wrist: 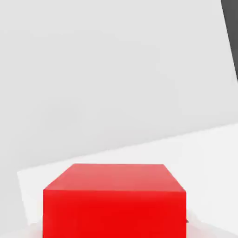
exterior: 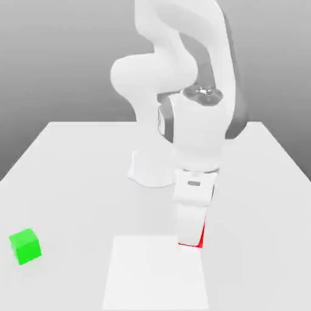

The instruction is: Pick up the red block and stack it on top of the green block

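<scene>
I read the jaws as closed tight on the red block (wrist: 115,202); the hand view has its top and front face close up. In the exterior view my gripper (exterior: 191,238) points down over the table (exterior: 73,176), hiding all but a red sliver, while the green block (exterior: 25,246) sits well apart toward that view's left.

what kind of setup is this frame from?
Looks like a bare simulated tabletop: plain white table, grey empty backdrop, a white arm whose hand is at a red block, and one green block.
</scene>
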Controlling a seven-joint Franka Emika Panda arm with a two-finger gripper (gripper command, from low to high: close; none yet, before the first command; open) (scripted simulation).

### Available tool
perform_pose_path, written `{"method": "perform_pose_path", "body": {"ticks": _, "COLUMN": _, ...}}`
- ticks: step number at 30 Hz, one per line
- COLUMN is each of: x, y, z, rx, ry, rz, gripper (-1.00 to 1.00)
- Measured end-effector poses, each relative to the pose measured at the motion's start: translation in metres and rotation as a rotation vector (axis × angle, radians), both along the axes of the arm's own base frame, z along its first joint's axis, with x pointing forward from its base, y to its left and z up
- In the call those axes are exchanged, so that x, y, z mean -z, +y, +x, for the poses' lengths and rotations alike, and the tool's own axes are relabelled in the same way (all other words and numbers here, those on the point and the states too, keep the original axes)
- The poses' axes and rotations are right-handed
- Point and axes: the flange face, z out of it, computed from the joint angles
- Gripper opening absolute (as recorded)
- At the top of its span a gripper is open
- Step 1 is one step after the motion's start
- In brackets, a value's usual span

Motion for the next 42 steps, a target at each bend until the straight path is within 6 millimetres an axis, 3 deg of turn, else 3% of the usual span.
{"method": "perform_pose_path", "body": {"ticks": 4, "x": -0.005, "y": -0.015, "z": 0.011, "rx": 0.053, "ry": 0.002, "rz": -0.001, "gripper": -1.0}}
{"method": "perform_pose_path", "body": {"ticks": 6, "x": -0.008, "y": -0.045, "z": 0.02, "rx": 0.139, "ry": 0.001, "rz": -0.002, "gripper": -1.0}}
{"method": "perform_pose_path", "body": {"ticks": 9, "x": -0.011, "y": -0.116, "z": 0.027, "rx": 0.325, "ry": 0.001, "rz": -0.004, "gripper": -1.0}}
{"method": "perform_pose_path", "body": {"ticks": 14, "x": -0.018, "y": -0.171, "z": 0.031, "rx": 0.473, "ry": 0.0, "rz": -0.005, "gripper": -1.0}}
{"method": "perform_pose_path", "body": {"ticks": 21, "x": -0.026, "y": -0.263, "z": 0.017, "rx": 0.71, "ry": 0.001, "rz": -0.004, "gripper": -1.0}}
{"method": "perform_pose_path", "body": {"ticks": 29, "x": -0.036, "y": -0.361, "z": -0.022, "rx": 0.972, "ry": 0.002, "rz": 0.002, "gripper": -1.0}}
{"method": "perform_pose_path", "body": {"ticks": 32, "x": -0.026, "y": -0.374, "z": -0.026, "rx": 1.005, "ry": -0.001, "rz": 0.004, "gripper": -1.0}}
{"method": "perform_pose_path", "body": {"ticks": 37, "x": 0.018, "y": -0.375, "z": -0.027, "rx": 1.009, "ry": -0.001, "rz": 0.004, "gripper": -1.0}}
{"method": "perform_pose_path", "body": {"ticks": 38, "x": 0.025, "y": -0.375, "z": -0.028, "rx": 1.01, "ry": 0.001, "rz": 0.004, "gripper": 1.0}}
{"method": "perform_pose_path", "body": {"ticks": 42, "x": 0.025, "y": -0.375, "z": -0.028, "rx": 1.01, "ry": 0.001, "rz": 0.004, "gripper": 1.0}}
